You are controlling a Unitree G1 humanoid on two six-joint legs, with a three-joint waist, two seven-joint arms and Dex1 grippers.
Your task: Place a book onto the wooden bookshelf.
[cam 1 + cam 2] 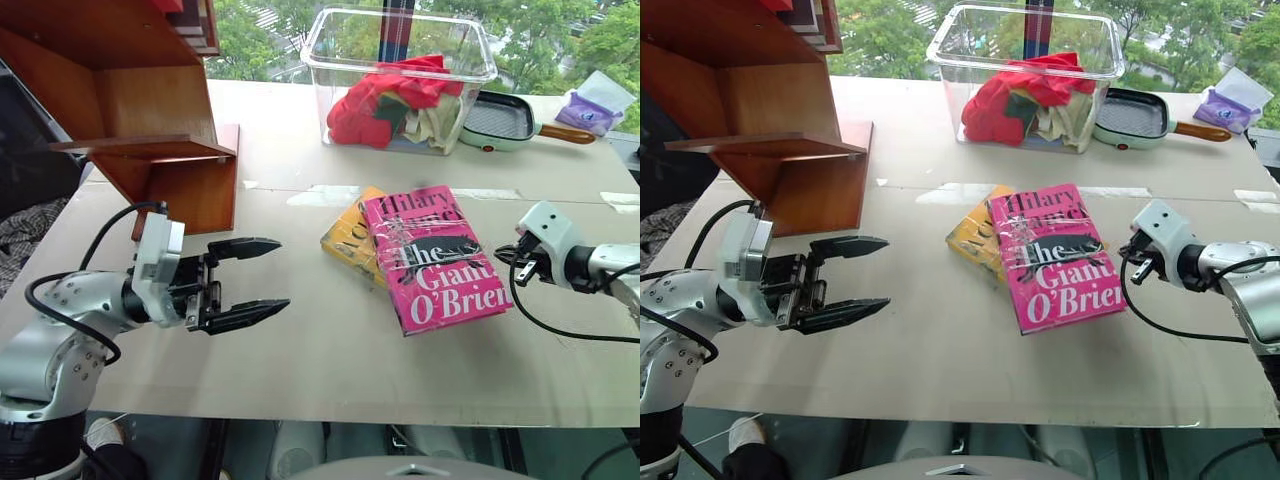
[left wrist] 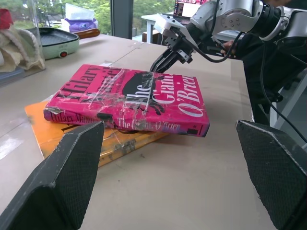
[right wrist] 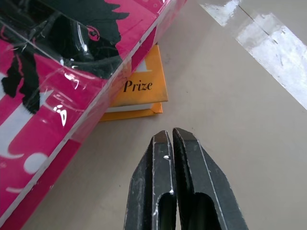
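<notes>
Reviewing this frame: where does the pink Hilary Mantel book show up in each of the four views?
Left eye view: the pink book lies right of centre on the table.
Right eye view: centre, slightly right.
Left wrist view: across the middle, spine facing the camera.
Right wrist view: fills the upper left corner.
Shared landmark: the yellow book lying under it, sticking out in every view.

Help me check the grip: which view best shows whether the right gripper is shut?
The right wrist view: the right gripper has its fingers pressed together, empty, beside the book. The left wrist view shows it distantly; the eye views mostly hide its fingers.
</notes>
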